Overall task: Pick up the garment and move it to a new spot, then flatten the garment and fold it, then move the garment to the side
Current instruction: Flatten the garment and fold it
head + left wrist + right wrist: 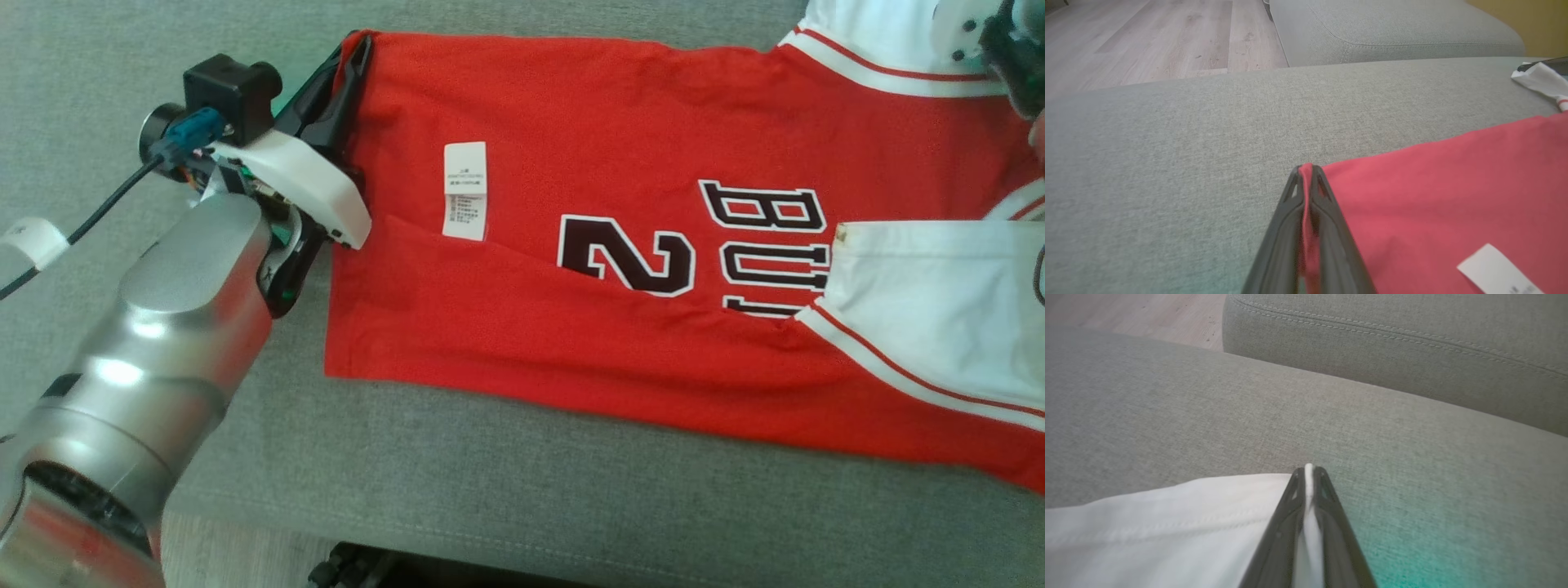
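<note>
**Garment** [588, 122]: red sports jersey, white trim, dark lettering [763, 216], white care label [464, 190]. Laid nearly flat on a grey sofa cushion [490, 490], near edge lapped over the lower part of the numerals (a lengthwise fold, by the look of it). Stretched between the two claws.

**Left claw** [1306, 169]: closed on the red hem corner, with a thin ridge of cloth pinched between the fingers. Body panel spreading away to its right; label also to the right, back toward the wrist.

**Right claw** [1308, 467]: closed on a white edge, apparently sleeve or shoulder trim (exact part unclear). White cloth trailing off to its left, bare cushion ahead.

**Handling, as judged:** light, limp knit with no stiffness, likely to sag and crease between grips, possibly a little slick. Best taken at corners and seamed hems, where doubled cloth gives purchase, with both far corners held together to keep the edge taut for folding.

**Beyond:** second cushion [1392, 347] ahead of the right claw; wooden floor [1147, 41] ahead and left of the left claw.
</note>
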### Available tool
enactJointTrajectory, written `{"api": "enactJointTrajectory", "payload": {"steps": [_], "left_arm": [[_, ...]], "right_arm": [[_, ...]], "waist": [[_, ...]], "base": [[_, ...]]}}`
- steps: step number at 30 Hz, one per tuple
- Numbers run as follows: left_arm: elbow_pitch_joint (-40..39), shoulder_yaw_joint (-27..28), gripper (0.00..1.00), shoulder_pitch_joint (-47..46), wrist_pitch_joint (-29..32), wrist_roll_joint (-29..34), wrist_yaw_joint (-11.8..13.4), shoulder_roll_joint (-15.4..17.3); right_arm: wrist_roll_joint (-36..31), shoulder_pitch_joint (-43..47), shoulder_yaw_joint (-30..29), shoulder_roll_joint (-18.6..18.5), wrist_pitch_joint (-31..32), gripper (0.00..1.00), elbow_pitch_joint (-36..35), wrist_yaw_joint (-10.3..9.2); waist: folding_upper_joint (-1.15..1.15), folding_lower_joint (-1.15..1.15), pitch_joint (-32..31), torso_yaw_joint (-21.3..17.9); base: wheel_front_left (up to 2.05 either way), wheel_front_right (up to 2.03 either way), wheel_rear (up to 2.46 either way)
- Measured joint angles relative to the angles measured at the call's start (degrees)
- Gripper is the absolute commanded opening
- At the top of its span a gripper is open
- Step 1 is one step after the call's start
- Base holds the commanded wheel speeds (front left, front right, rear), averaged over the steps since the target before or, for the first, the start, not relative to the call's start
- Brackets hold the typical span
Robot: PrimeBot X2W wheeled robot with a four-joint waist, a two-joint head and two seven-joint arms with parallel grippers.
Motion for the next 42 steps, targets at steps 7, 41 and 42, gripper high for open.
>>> {"api": "enactJointTrajectory", "payload": {"steps": [7, 41, 42], "left_arm": [[1.41, -0.67, 0.0, -1.4, -0.54, -1.36, 0.0, 0.3], [-9.42, 32.04, 0.0, 24.45, -0.78, 29.24, 3.53, 6.88], [-9.42, 32.28, 0.0, 25.57, -0.78, 29.84, 3.47, 6.78]], "right_arm": [[-2.37, -0.24, -0.86, -0.25, -9.34, 0.0, 2.69, 0.0], [10.25, 42.85, -9.96, 6.79, -25.47, 0.0, -36.77, 0.0], [10.54, 44.1, -10.0, 7.01, -25.47, 0.0, -36.78, 0.0]], "waist": [[0.0, 0.0, -0.62, -1.04], [0.0, -0.01, -11.62, -15.72], [0.0, -0.01, -12.12, -15.84]], "base": [[0.0, 0.0, 0.0], [0.0, 0.0, 0.0], [0.0, 0.0, 0.0]]}}
